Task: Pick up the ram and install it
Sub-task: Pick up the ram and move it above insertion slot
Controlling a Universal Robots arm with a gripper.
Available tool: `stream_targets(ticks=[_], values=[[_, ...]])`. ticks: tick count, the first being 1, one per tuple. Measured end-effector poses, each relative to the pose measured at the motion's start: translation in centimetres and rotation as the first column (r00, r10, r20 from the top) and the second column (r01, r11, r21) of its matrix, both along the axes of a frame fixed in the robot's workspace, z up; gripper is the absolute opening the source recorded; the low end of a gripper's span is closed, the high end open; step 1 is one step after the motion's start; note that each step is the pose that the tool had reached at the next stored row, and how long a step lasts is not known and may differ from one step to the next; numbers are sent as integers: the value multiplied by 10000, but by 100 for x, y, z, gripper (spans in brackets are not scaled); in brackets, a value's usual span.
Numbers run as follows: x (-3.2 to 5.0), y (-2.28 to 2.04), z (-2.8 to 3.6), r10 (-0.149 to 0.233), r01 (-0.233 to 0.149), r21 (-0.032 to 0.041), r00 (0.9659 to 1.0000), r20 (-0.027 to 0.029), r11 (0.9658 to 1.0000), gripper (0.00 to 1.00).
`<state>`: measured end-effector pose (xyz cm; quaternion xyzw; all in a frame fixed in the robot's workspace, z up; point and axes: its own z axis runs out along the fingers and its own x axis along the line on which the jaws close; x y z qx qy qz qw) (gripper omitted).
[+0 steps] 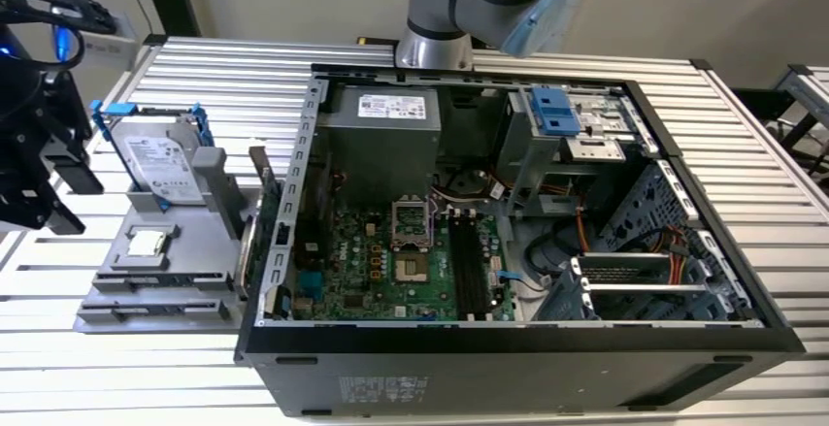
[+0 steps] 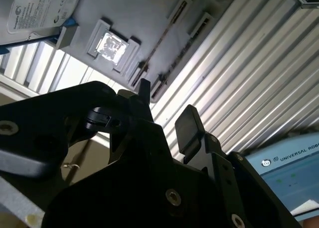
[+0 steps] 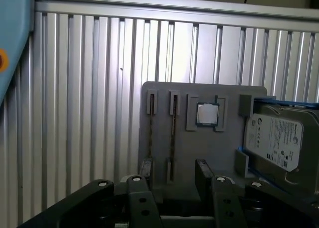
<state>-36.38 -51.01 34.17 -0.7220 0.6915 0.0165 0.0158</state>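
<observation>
The ram (image 3: 173, 135) is a thin dark stick standing on edge in a slot of the grey fixture plate (image 3: 194, 148). A second stick like it (image 3: 151, 133) sits in the neighbouring slot. In the exterior view the ram (image 1: 262, 181) stands at the fixture's side nearest the camera. My gripper (image 3: 174, 173) hovers over the fixture's near end, open, with nothing between its black fingers (image 3: 204, 170). The second wrist view has the gripper (image 2: 167, 111) below the ram's edge (image 2: 162, 38). In the exterior view the gripper (image 1: 52, 188) hangs at the far left.
An open computer case (image 1: 518, 339) fills the exterior view's middle, with the motherboard (image 1: 388, 261) and its memory slots (image 1: 469, 266) exposed. On the fixture lie a silver processor chip (image 3: 207, 113) and a hard drive in a blue frame (image 3: 276, 138). A ribbed metal table (image 3: 89, 88) surrounds them.
</observation>
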Motion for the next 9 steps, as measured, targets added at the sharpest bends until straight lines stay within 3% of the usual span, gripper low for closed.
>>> stream_targets(ticks=[9], values=[[-1, 0, -94, 0, 0, 0, 10000, 1, 10000, 100]])
